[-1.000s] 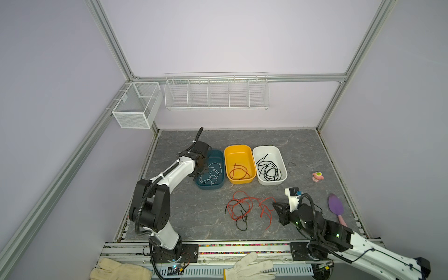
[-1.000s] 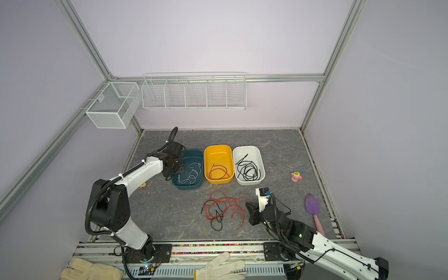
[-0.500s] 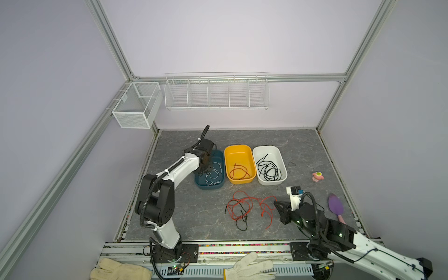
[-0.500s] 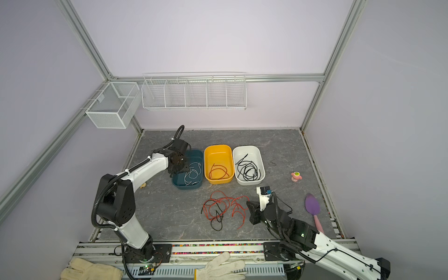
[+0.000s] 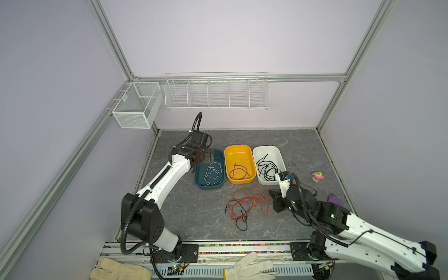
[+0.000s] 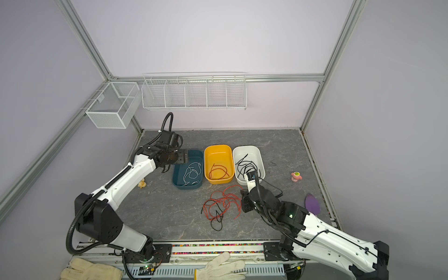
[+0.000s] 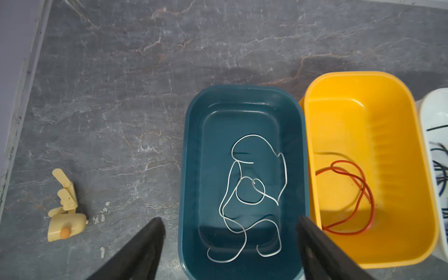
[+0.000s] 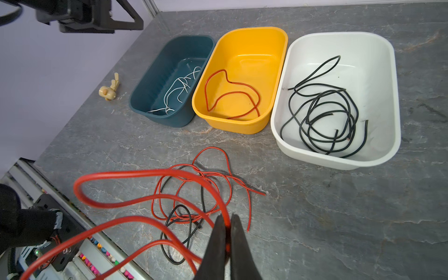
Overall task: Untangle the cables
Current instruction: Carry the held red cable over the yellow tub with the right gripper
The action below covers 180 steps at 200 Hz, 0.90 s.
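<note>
A tangle of red and black cables lies on the grey floor in front of three bins. My right gripper is shut on a red cable that loops up from the tangle; in a top view it sits at the tangle's right edge. My left gripper hangs open and empty over the teal bin, where a white cable lies loose. The yellow bin holds one red cable. Black cables fill the white bin.
A small wooden toy stands left of the teal bin. A pink toy and a purple brush lie at the right. Work gloves rest on the front rail. Wire baskets hang on the back wall.
My left gripper has opened and shifted from the teal bin's left edge to over its far end. The right gripper has kept its hold on the red cable and lifted it higher.
</note>
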Each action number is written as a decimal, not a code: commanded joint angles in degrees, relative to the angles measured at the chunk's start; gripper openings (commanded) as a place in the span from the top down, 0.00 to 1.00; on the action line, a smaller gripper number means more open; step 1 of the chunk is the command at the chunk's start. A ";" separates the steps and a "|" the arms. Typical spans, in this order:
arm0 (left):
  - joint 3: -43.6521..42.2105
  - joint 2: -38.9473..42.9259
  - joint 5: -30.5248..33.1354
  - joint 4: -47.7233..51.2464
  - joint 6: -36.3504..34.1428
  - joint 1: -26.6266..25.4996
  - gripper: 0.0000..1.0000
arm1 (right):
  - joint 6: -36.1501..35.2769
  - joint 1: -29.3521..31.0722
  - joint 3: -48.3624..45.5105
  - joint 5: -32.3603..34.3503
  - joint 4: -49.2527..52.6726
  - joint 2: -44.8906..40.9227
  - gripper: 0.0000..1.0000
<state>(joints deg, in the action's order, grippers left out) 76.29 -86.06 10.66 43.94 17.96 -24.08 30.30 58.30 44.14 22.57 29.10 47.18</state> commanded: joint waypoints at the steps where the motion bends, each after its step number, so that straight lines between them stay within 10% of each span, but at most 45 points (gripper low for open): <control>1: -4.74 3.73 1.16 -2.59 -4.29 -0.12 0.12 | -5.09 -2.65 5.81 -2.82 1.56 6.50 0.93; 18: -9.06 7.34 1.23 -6.57 -5.30 -0.09 0.00 | -6.83 -5.18 12.22 -5.60 1.81 12.07 0.93; 180: -29.46 26.43 2.67 -22.39 -19.12 -9.31 0.01 | -11.89 -20.49 42.96 -18.00 6.52 57.86 0.93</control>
<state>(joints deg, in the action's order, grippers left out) 47.46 -63.92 12.60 22.90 4.03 -31.83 19.73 38.52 84.51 4.71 32.77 101.14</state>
